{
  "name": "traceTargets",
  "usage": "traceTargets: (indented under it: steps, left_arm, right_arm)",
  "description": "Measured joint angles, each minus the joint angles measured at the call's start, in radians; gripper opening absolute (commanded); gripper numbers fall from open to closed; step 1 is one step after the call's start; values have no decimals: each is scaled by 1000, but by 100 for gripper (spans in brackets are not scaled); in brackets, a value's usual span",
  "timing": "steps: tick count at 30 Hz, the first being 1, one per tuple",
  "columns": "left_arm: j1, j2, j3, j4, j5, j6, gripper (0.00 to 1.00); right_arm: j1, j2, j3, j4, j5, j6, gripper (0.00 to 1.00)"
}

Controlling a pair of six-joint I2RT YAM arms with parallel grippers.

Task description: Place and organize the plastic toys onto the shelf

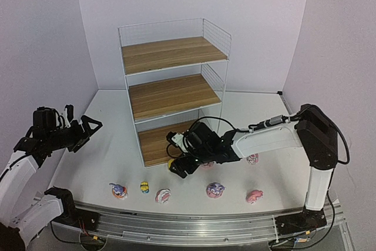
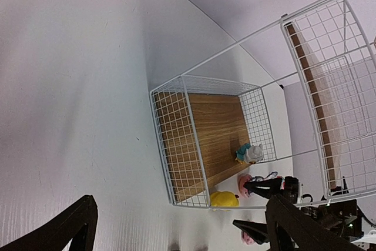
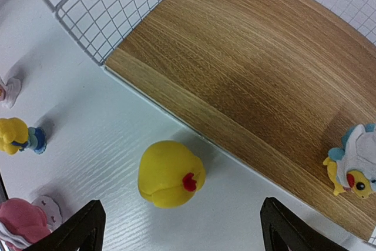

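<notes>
The shelf point(image 1: 170, 95) stands at the middle back, a white wire rack with three wood boards. One yellow-and-white toy point(image 3: 352, 166) with teal stands on the bottom board point(image 3: 252, 74), also seen in the left wrist view point(image 2: 251, 153). A round yellow toy point(image 3: 170, 173) lies on the table just in front of that board. My right gripper point(image 1: 178, 168) is open and empty, its fingertips point(image 3: 88, 221) either side of the yellow toy, apart from it. My left gripper point(image 1: 82, 129) is open and empty, raised at the far left. Several more toys lie along the table's front: a purple bunny point(image 1: 118, 190), a small yellow one point(image 1: 144, 187), a pink-and-white one point(image 1: 163, 196).
Another purple bunny point(image 1: 215, 190) and pink toys point(image 1: 254, 196) point(image 1: 252, 159) lie at the front right. A wire-grid side panel point(image 3: 117, 4) edges the bottom board. The right arm point(image 1: 264, 139) stretches across in front of the shelf. The metal rail point(image 1: 194, 218) runs along the near edge.
</notes>
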Motion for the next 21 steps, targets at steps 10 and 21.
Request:
traceTargets:
  steps: [10, 21]
  left_arm:
    - [0, 26, 0, 1, 13, 17, 100]
    - [0, 26, 0, 0, 13, 21, 100]
  right_arm:
    - [-2, 83, 54, 25, -35, -22, 68]
    - [-29, 118, 62, 56, -79, -30, 63]
